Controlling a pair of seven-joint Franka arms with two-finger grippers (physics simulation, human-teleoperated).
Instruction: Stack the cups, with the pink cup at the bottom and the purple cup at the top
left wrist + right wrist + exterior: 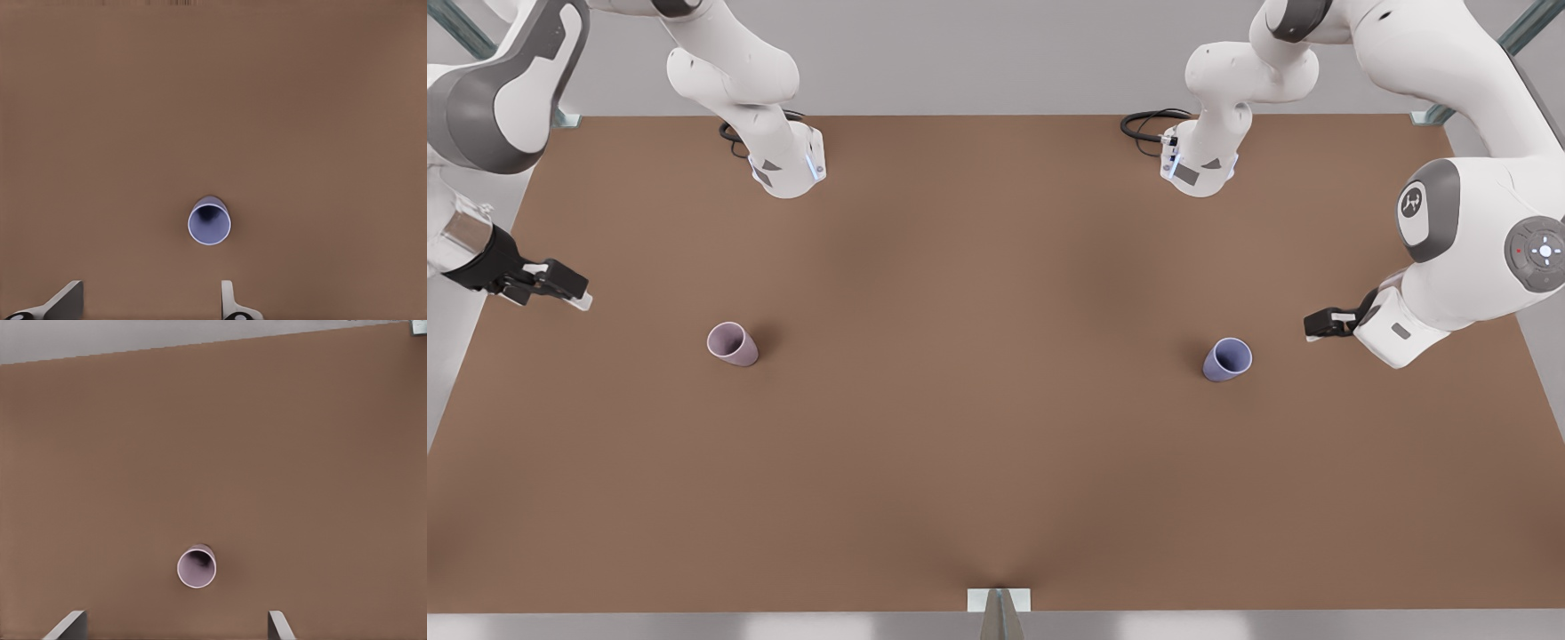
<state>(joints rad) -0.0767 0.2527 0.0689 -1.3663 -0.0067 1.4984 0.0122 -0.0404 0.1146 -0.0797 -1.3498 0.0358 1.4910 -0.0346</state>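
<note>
Purple cup [1227,359] stood upright near open left hand [1327,323]; pink cup [732,344] near open right hand [560,286]. Risk: off-centre approach could tip either cup on table [996,480].

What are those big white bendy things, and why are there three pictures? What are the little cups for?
The white bendy things are two robot arms standing on a brown table. Each arm ends in a black hand with two fingers for pinching things.

The big picture comes from a camera looking down at the whole table. The other two come from small cameras on the arms' wrists, looking past the fingers.

On the table stand two small plain cups without handles, far apart: a pale pink cup and a blue-violet purple cup.

The left hand, at the front view's right, is open and looks at the purple cup. The right hand, at the front view's left, is open and looks at the pink cup.

Nothing is held. The purple cup should end up on the pink one.
</note>
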